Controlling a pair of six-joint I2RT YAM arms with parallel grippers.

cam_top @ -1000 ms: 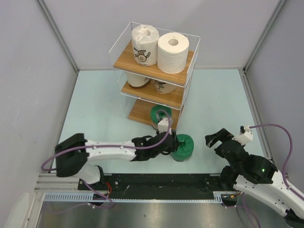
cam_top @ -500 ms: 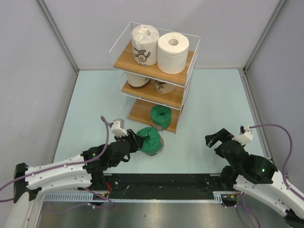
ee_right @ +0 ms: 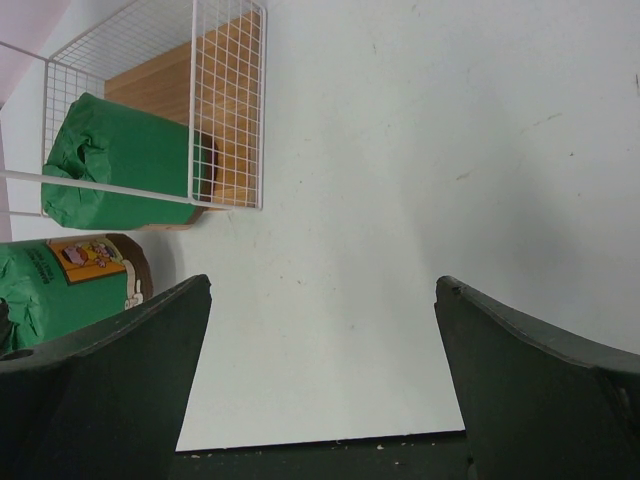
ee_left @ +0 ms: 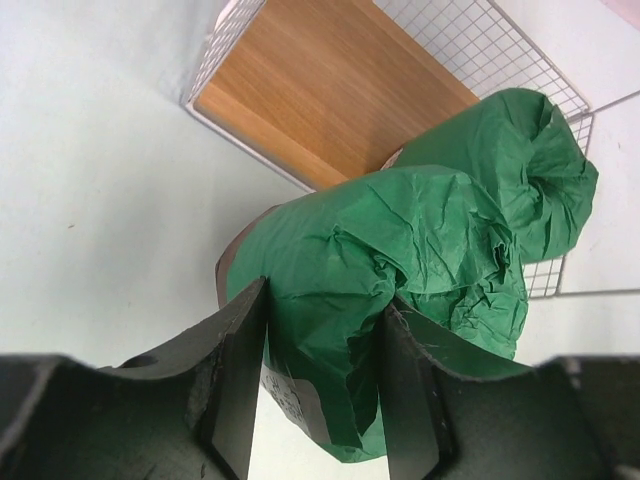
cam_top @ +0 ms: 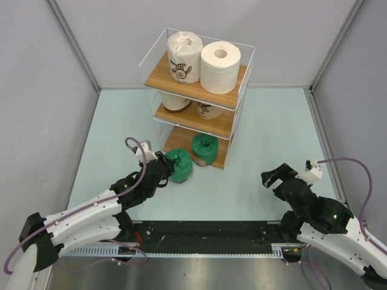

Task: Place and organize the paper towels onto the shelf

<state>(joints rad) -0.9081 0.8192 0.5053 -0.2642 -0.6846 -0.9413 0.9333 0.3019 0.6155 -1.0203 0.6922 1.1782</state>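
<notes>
My left gripper [cam_top: 164, 167] is shut on a dark green wrapped roll [cam_top: 179, 165], held just in front of the shelf's [cam_top: 181, 140] bottom board; in the left wrist view the roll [ee_left: 400, 240] fills the space between my fingers [ee_left: 240, 370]. A second green roll [cam_top: 205, 148] lies on the bottom board, also in the left wrist view [ee_left: 520, 160] and right wrist view [ee_right: 120, 160]. Two beige rolls [cam_top: 205, 109] sit on the middle board. The logo roll [cam_top: 183, 57] and plain white roll [cam_top: 220, 65] stand on the top board. My right gripper [cam_top: 279, 175] is open and empty at the right.
Grey walls enclose the pale table on three sides. A black strip and metal rail run along the near edge by the arm bases. Bare table lies between the shelf and my right gripper.
My left arm has carried the green roll up and left, from the table's middle to the front left of the shelf's bottom board. The right arm has not moved.
</notes>
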